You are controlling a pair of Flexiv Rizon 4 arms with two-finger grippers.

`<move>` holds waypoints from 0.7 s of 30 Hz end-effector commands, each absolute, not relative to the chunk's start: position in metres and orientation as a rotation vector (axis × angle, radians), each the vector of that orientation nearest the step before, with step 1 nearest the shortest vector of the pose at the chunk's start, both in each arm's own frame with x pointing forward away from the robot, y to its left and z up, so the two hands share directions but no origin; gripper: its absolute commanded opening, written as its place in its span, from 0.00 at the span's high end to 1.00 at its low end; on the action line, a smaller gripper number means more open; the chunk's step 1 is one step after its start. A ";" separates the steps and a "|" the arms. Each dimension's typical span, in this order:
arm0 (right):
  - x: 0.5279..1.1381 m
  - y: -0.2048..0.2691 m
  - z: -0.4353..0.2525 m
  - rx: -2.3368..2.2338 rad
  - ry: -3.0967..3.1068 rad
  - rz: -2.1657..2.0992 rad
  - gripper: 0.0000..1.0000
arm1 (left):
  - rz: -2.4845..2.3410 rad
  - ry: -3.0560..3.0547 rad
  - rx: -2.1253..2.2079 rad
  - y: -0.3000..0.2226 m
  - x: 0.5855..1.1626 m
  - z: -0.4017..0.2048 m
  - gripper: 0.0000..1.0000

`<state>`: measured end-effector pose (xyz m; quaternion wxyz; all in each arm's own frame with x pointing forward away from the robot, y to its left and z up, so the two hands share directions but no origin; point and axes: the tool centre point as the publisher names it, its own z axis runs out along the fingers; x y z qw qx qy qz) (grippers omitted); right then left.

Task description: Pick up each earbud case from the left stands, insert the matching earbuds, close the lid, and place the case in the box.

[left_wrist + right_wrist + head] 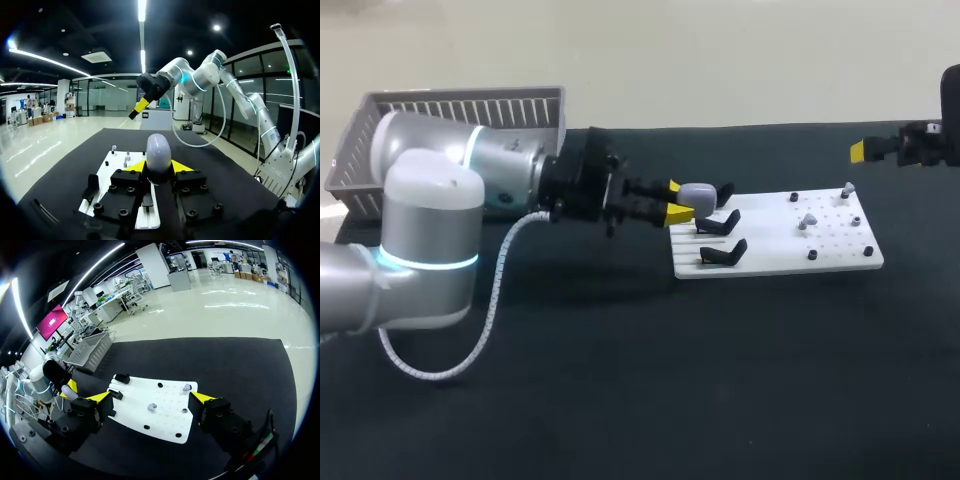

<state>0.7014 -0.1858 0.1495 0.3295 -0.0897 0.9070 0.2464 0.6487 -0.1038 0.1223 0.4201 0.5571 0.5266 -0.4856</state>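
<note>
Step in hand: picking a case off the left stands, judged from the grip; nothing is loaded or boxed yet
Left tool (676,200): closed on the earbud case (699,195); one yellow tip on each side of it, plain in the left wrist view
Earbud case: pale, rounded, lid down; at the far left corner of the white board (775,258), held in the air, clear of the rearmost stand
Stands (723,252): two black ones nearer the camera; both bare
Earbuds (807,220): small pale pieces on the board's right half, well apart from the case
Right tool (151,399): fingers spread wide, holding nothing; high over the far right of the bench (620,380)
Box (460,105): grey slatted basket at the far left, behind the left arm
Next move calls for: the lid opened and the right tool brought down to an earbud
</note>
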 end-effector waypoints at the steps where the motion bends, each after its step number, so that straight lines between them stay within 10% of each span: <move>1: 0.701 -0.186 0.150 -0.235 2.373 0.644 0.00 | -1.209 1.315 1.378 -0.105 0.645 0.120 1.00; 21: 0.701 -0.186 0.150 -0.235 2.373 0.644 0.00 | -1.199 1.282 1.403 -0.109 0.644 0.117 1.00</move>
